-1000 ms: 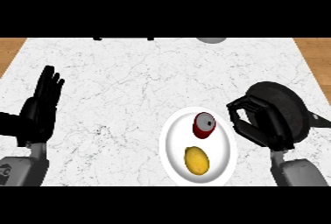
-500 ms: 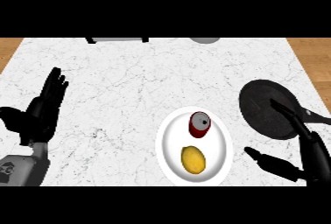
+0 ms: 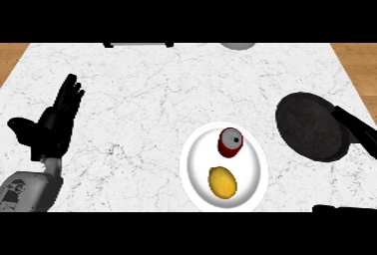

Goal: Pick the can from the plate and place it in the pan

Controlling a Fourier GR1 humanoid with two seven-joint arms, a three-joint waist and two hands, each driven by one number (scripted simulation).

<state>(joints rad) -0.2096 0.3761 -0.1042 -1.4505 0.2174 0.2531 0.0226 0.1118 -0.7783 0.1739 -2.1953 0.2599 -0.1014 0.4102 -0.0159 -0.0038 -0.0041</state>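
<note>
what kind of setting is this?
Likely a kitchen counter: a white marble-patterned top with wood beyond its edges, a black pan, and a white plate holding a red can and a yellow fruit, maybe a lemon.

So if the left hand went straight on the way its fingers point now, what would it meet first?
Probably nothing: the left hand is open, fingers pointing up the view and slightly right, over bare counter. That line looks free as far as the far edge, though height is unclear.

One can (image 3: pixel 230 142), one lemon (image 3: pixel 222 182), one plate (image 3: pixel 195 164) — one pan (image 3: pixel 310 125).
</note>
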